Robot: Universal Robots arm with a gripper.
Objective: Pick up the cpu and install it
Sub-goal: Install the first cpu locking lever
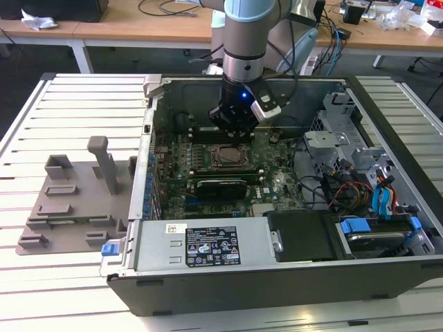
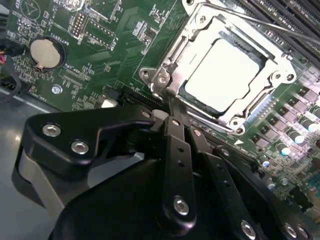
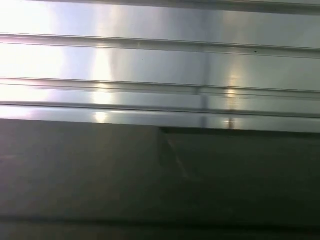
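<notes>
Inside the socket frame (image 2: pixel 280 67) — cpu (image 2: pixel 223 75) seated; gripper (image 2: pixel 172 107) beside.

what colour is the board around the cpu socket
Green, clearest in the second wrist view: the board around the socket frame.

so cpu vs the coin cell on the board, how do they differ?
The cpu is square, pale matte silver and large; the coin cell is round, shinier and much smaller. The cpu sits inside the metal socket frame; the coin cell sits in its own round holder. Both lie flat on the green motherboard.
</notes>
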